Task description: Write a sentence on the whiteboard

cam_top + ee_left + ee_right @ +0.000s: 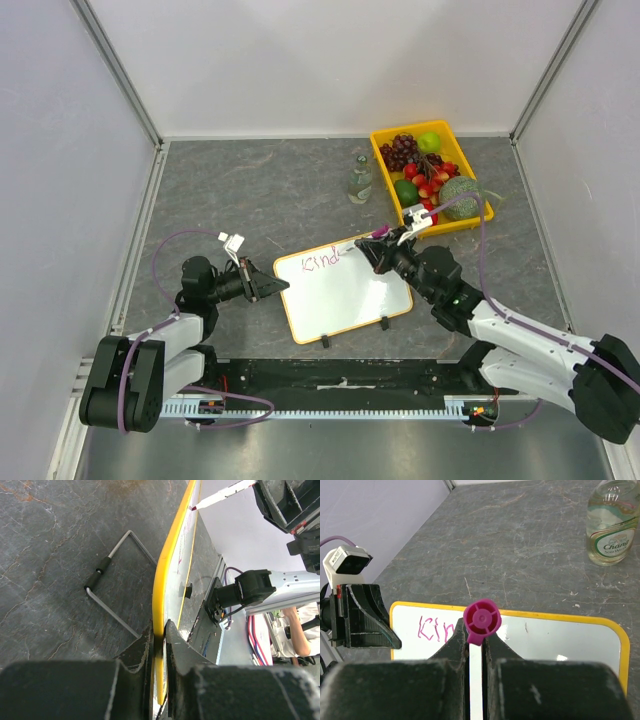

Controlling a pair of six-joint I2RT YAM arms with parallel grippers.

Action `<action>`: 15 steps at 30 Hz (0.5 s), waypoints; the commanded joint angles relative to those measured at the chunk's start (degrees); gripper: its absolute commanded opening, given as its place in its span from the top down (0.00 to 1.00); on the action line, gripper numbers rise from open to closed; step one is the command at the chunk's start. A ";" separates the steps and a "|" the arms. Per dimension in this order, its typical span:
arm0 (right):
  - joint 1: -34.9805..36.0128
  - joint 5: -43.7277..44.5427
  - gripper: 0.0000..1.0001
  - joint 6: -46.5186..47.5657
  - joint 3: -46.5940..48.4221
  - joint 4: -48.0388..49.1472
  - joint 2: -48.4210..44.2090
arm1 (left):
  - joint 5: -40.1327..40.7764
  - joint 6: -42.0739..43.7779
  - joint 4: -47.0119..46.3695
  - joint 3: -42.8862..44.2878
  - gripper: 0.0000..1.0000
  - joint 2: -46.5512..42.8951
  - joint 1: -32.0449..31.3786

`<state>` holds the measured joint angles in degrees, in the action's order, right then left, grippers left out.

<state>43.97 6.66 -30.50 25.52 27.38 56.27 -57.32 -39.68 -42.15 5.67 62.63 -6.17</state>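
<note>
The whiteboard [350, 295] stands tilted in the middle of the table, white with a yellow rim. Purple-pink letters of the sentence [322, 262], reading about "Kind", run along its far left part; in the right wrist view [434, 628] "Kin" shows. My left gripper [277, 286] is shut on the board's left rim [161, 595]. My right gripper [385, 242] is shut on a white marker with a magenta cap end [481, 619]. The marker tip [192, 508] touches the board by the last letter.
A yellow tray [486, 205] of fruit stands at the far right. A small glass bottle [360, 180] stands just left of it and shows in the right wrist view [612, 522]. A wire stand [112, 590] lies under the board's left side.
</note>
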 commanded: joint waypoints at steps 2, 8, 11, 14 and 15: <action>-0.37 -1.38 1.00 0.09 -1.78 -0.13 -1.60 | 0.02 1.45 -0.83 0.92 0.98 0.65 -0.15; -0.28 -1.47 1.00 -0.44 -2.67 -0.31 -1.95 | 0.02 1.45 -0.83 0.92 0.98 0.56 0.02; -0.37 -0.59 1.00 -0.52 -2.40 0.31 -1.69 | 0.10 1.45 -0.83 0.92 0.98 0.74 0.02; -0.37 0.37 1.00 -0.35 -1.44 0.92 -1.25 | 0.02 1.45 -0.83 0.92 0.98 0.74 -0.06; -0.37 0.55 1.00 -0.26 -1.09 1.27 -1.16 | 0.02 1.45 -0.83 0.92 0.98 0.65 -0.15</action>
<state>43.97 5.04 -31.00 23.51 27.38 54.74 -57.34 -39.68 -42.15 5.67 62.74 -6.17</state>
